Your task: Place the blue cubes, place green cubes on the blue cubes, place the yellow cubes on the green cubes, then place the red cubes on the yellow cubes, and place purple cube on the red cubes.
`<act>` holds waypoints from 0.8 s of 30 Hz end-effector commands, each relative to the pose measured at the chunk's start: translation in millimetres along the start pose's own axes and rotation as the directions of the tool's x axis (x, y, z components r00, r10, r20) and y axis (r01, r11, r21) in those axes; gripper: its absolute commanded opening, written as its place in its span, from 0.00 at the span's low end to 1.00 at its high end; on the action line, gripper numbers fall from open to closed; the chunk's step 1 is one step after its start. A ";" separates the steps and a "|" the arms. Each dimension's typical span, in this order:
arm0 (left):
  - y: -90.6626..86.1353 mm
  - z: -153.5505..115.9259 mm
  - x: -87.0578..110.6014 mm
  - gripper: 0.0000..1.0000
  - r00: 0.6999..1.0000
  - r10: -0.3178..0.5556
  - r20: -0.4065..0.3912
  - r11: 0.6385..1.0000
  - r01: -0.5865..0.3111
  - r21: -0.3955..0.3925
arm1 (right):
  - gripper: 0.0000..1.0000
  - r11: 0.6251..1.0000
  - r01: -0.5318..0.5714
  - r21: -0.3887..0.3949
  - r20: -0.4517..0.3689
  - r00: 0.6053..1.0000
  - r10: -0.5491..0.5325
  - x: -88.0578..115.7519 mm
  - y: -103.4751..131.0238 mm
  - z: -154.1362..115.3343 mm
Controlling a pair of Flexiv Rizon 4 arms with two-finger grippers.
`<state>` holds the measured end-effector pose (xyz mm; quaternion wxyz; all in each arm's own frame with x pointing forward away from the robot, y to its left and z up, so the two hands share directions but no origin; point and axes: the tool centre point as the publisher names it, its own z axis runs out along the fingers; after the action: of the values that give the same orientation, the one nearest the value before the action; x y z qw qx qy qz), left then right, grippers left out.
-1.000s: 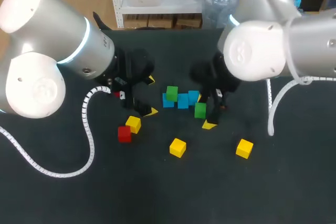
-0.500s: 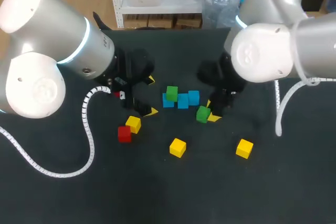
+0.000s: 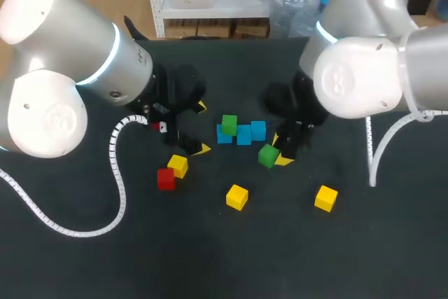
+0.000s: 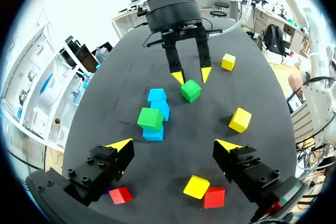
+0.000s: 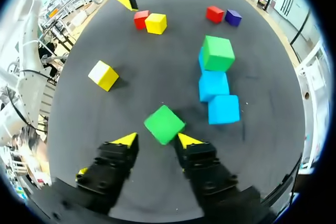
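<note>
Left gripper (image 4: 173,144) spread wide, empty, left of the blue cubes (image 3: 243,134). Loose green cube (image 3: 268,155) sits on the table (image 3: 210,257) just beside that row, turned corner-on, directly ahead of the right gripper (image 5: 156,140), whose fingers are parted, not clamping. That gripper is nearer.

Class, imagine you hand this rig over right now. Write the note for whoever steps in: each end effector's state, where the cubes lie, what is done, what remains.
Left end effector: open, empty, above the table.
Right end effector: open; the loose green cube lies on the table at its tips, apparently not gripped.
Cubes: three blue cubes in a row; the stacked green cube sits on the end one. Yellow cubes, red cubes and the purple cube lie loose.
Done: blue row, one green placed.
Left: the loose green, then the yellow, red and purple layers.
</note>
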<state>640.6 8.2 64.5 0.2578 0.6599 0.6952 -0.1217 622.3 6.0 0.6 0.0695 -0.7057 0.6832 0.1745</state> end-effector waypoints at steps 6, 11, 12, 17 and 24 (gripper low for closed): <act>0.1 -0.5 1.6 1.00 1.000 0.003 0.006 1.000 -0.003 0.001 | 1.00 0.995 0.061 -0.083 -0.024 0.998 -0.063 1.7 2.5 -2.4; 0.1 -0.5 1.6 1.00 1.000 0.003 0.006 1.000 -0.003 0.001 | 1.00 0.987 0.117 -0.111 -0.024 0.992 -0.120 3.0 22.5 -12.9; 0.1 -0.5 1.6 1.00 1.000 0.003 0.006 1.000 -0.003 0.001 | 1.00 0.985 0.120 -0.122 -0.022 0.992 -0.124 4.7 25.3 -13.4; 0.1 -0.5 1.6 1.00 1.000 0.003 0.006 1.000 -0.003 0.001 | 1.00 0.987 0.123 -0.104 -0.024 0.992 -0.126 8.2 26.5 -14.5; 0.1 -0.5 1.6 1.00 1.000 0.003 0.006 1.000 -0.003 0.001 | 1.00 0.979 0.192 -0.063 -0.042 0.980 -0.195 -2.6 17.0 -13.9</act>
<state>640.6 8.1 64.5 0.2579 0.6599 0.6952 -0.1217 611.6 -1.7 16.5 0.0469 -0.7715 0.6087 0.1789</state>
